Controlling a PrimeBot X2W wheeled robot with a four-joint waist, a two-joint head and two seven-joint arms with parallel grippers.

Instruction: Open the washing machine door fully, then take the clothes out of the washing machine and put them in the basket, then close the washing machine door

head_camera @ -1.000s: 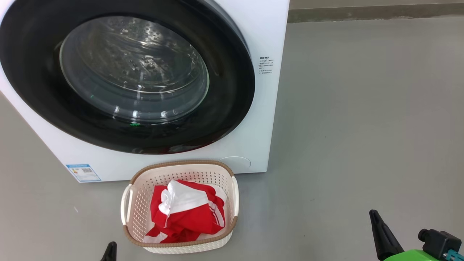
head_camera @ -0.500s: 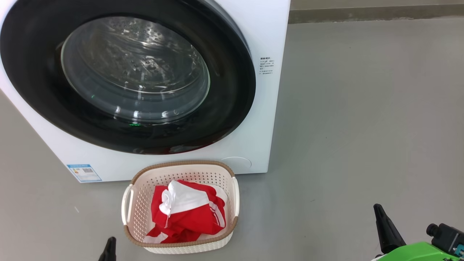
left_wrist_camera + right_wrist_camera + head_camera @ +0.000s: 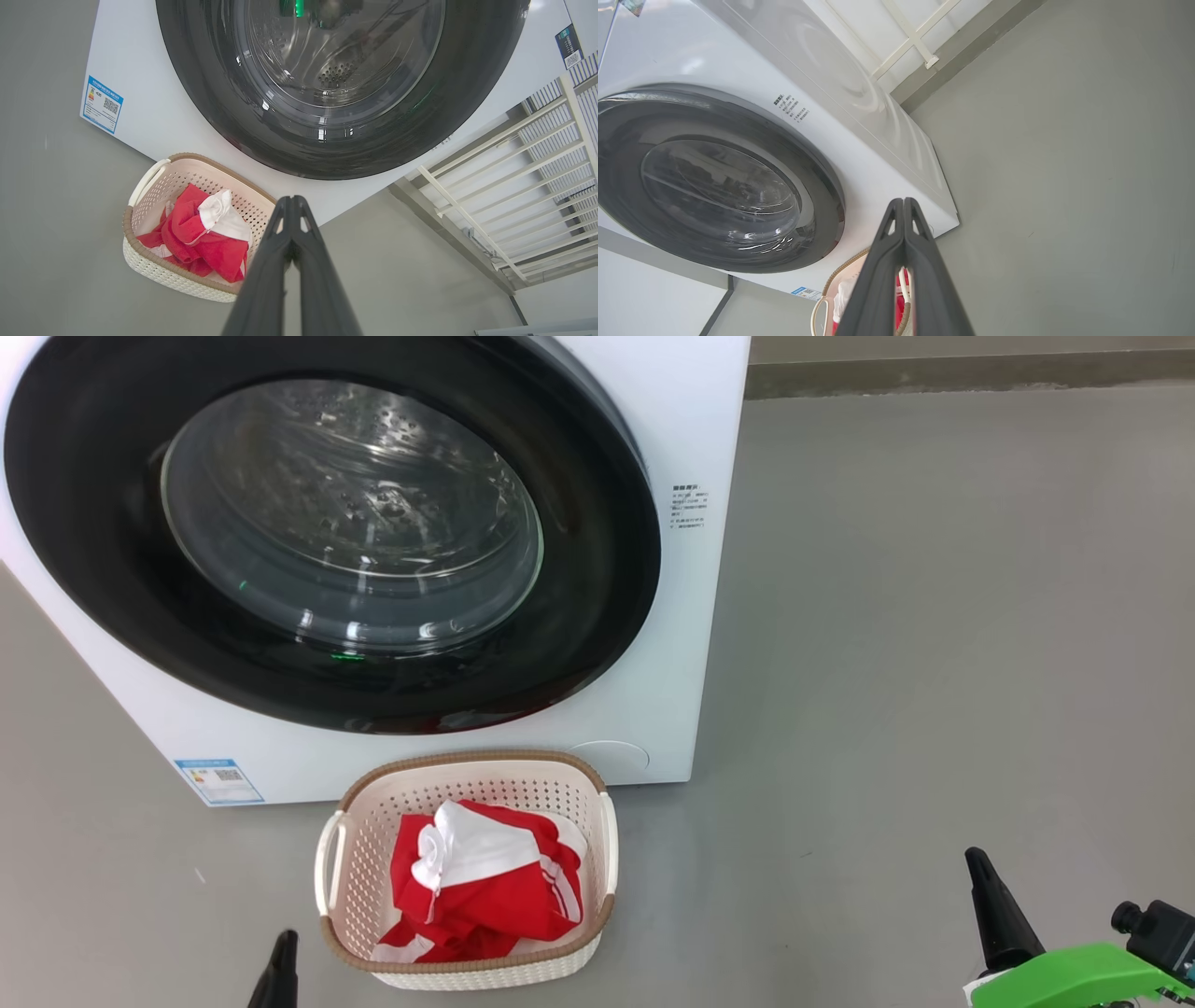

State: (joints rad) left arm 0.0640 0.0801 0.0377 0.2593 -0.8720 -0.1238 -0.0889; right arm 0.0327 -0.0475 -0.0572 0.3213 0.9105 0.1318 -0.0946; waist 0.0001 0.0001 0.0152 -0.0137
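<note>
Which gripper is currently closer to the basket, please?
The left. The left gripper is just beside the near left corner of the basket; the right gripper is far off to its right.

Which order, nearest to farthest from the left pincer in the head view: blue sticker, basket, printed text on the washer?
1. basket, on the floor just right of the left pincer.
2. blue sticker, lower left of the washer front.
3. printed text, its upper right.

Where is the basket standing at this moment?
In the head view the basket stands on the floor, lower centre-left, before the washing machine, below its door, clothes inside.
</note>
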